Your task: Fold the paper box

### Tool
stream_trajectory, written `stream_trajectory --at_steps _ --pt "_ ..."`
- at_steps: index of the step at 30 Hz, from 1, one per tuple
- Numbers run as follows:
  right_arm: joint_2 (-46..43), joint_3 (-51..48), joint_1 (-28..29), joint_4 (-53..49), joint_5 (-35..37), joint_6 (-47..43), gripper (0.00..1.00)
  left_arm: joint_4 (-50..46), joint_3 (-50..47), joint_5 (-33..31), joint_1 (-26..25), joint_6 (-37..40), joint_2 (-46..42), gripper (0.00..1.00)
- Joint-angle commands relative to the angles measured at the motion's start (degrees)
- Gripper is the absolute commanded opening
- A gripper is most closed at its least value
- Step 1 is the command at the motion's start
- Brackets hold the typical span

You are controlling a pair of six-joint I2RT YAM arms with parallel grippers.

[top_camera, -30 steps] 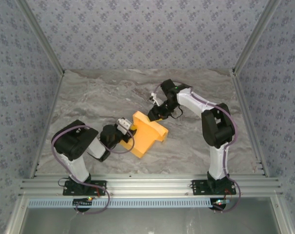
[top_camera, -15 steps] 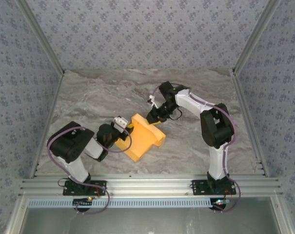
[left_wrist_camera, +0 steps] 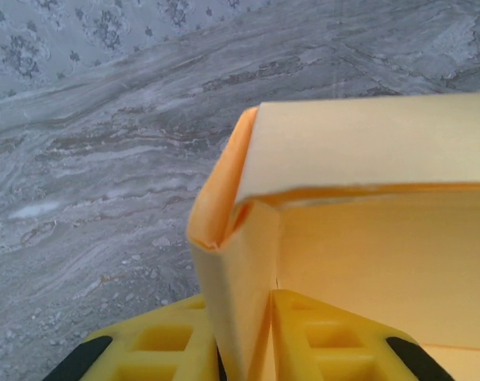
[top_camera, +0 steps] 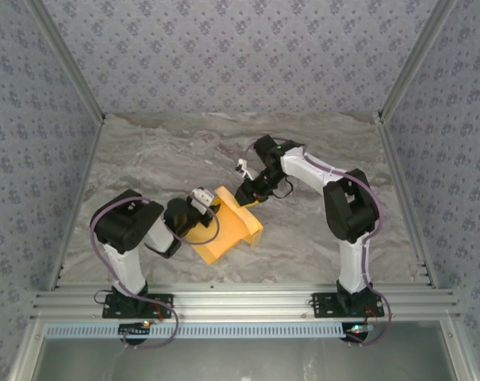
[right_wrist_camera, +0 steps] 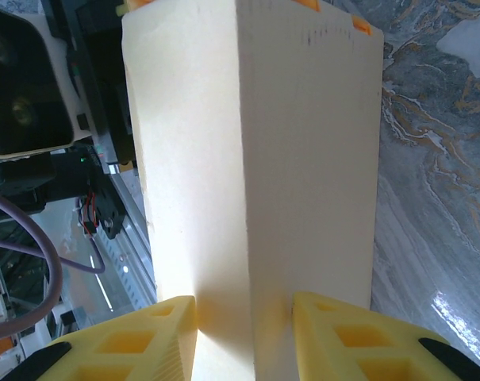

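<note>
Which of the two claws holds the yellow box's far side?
The right gripper, on the paper box's far edge; the left gripper grips its left wall.

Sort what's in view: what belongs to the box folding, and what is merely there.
Belongs to the job:
paper box, partly folded
left claw, closed on one box wall
right claw, closed on a folded edge

Merely there:
marble table
patterned walls
aluminium rail at the near edge

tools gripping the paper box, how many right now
2. The left tool pinches a side wall of the paper box on its left side; the right tool clamps a folded panel at its far edge.
</note>
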Motion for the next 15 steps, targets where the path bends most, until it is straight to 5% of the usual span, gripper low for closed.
stream_trajectory --at_steps 1,9,15 --pt "1.0 -0.3 0.5 -1.8 0.4 -0.8 0.38 1.8 1.3 0.7 -0.2 0.0 1.1 0.21" --pt "0.8 -0.3 1.0 -1.7 2.7 -0.1 0.37 1.8 1.4 4.6 -0.2 1.6 2.1 0.04" --pt "0.5 -0.4 1.1 1.3 3.8 2.8 0.39 1.7 2.0 6.9 -1.0 1.8 2.8 0.02"
